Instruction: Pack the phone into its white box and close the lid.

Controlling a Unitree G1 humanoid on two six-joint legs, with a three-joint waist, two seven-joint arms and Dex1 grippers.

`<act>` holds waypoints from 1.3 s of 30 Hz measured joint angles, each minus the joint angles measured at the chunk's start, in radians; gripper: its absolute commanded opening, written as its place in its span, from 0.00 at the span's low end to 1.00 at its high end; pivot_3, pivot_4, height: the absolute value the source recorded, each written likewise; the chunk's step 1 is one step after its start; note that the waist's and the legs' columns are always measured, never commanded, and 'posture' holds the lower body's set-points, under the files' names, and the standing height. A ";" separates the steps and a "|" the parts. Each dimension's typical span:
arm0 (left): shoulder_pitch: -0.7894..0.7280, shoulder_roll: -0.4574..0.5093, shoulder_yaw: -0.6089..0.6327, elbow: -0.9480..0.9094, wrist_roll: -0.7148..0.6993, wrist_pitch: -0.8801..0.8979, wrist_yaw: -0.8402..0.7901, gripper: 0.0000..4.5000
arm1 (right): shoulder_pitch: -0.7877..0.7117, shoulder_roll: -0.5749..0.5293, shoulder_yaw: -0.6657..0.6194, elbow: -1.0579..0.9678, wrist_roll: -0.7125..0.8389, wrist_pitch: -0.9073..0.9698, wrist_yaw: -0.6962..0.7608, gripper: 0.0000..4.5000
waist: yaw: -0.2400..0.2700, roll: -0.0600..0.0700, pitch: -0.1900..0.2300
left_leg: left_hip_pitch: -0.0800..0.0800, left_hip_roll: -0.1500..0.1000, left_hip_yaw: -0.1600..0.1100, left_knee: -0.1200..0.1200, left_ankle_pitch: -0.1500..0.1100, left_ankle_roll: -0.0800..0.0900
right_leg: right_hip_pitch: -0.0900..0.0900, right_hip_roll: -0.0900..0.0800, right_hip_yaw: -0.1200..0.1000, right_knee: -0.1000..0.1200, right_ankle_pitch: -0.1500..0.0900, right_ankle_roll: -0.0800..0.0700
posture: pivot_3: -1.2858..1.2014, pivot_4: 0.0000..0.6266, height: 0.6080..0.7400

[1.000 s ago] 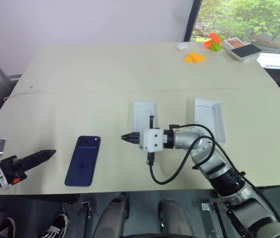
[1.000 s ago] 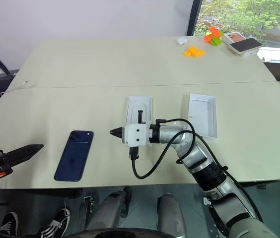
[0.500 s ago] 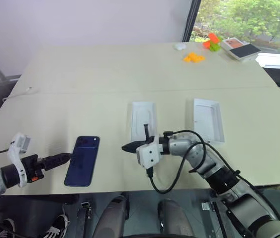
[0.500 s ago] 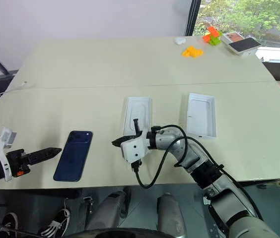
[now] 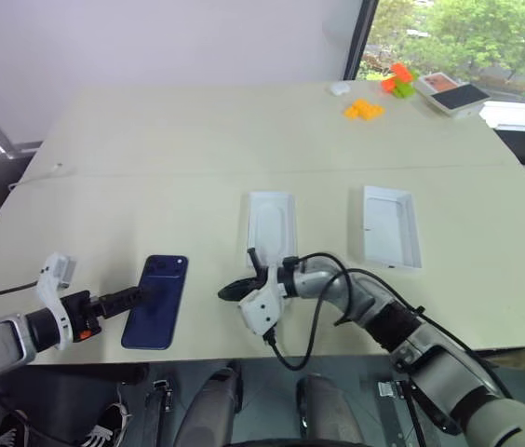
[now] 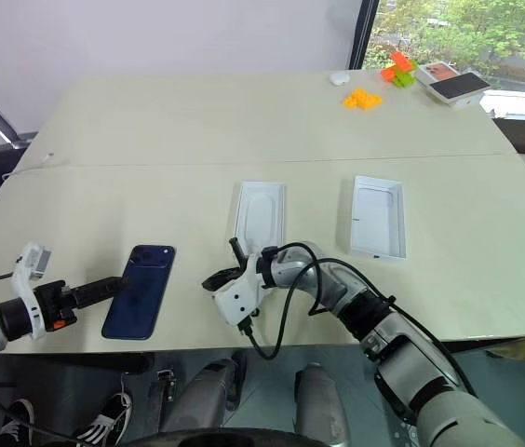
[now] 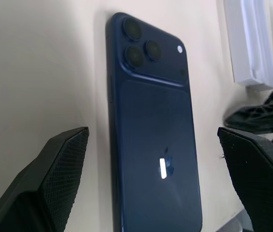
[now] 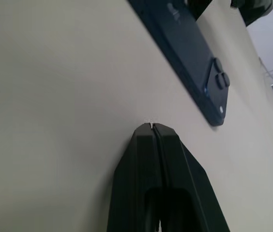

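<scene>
- Seen from the head: dark navy phone [image 5: 155, 301] flat on the pale counter [image 5: 244, 140] near its front edge, back up, camera bump at the far end
- Left pincer [image 5: 130, 298] low at the phone's near left side, fingers spread wide and gripping nothing; whether they touch the phone cannot be told
- Right pincer [image 5: 226, 292] clenched to a single point, empty, aimed leftward toward the phone with bare counter between them
- Two shallow white trays beyond the right arm, well apart from the phone: the nearer one [image 5: 271, 226] with a long rounded recess, the farther one [image 5: 391, 237] off to the right; which is the white box and which the lid cannot be told
- At the far right corner: orange pieces [image 5: 365, 109], an orange-and-green block [image 5: 398, 78], another box [image 5: 451, 91] and a small white item [image 5: 340, 88]
- Added by the left wrist view: phone's glossy back [image 7: 153, 140] close up, three lenses, a bright glint on the logo, one black fingertip [image 7: 61, 162] on each side, the shut right pincer [image 7: 252, 116] beyond
- Added by the right wrist view: both fingertips [image 8: 151, 135] pressed together just above the counter, the phone's edge [image 8: 194, 53] and camera lenses
</scene>
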 measured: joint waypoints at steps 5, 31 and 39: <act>-0.017 -0.039 -0.028 -0.015 0.000 0.000 0.036 1.00 | -0.023 0.010 0.013 0.038 -0.046 -0.031 -0.038 0.01 | -0.005 -0.001 -0.005 | 0.007 0.000 0.000 0.000 0.000 0.000 | 0.007 -0.003 0.003 0.000 0.000 -0.001 | 0.52 0.24 1.00; -0.008 -0.089 -0.096 -0.056 -0.034 -0.001 0.093 1.00 | -0.178 0.140 0.046 0.330 -0.128 -0.036 -0.172 0.01 | -0.032 -0.007 -0.036 | 0.011 0.053 0.086 -0.017 0.002 -0.023 | 0.054 0.034 -0.050 0.036 -0.087 -0.078 | 0.52 0.24 1.00; -0.016 -0.094 -0.096 -0.057 -0.078 0.008 0.088 1.00 | -0.211 0.151 0.010 0.367 -0.107 -0.036 -0.211 0.01 | -0.020 0.011 -0.026 | 0.006 0.070 0.081 0.014 -0.021 0.002 | 0.068 0.047 -0.054 0.016 -0.084 -0.069 | 0.52 0.24 1.00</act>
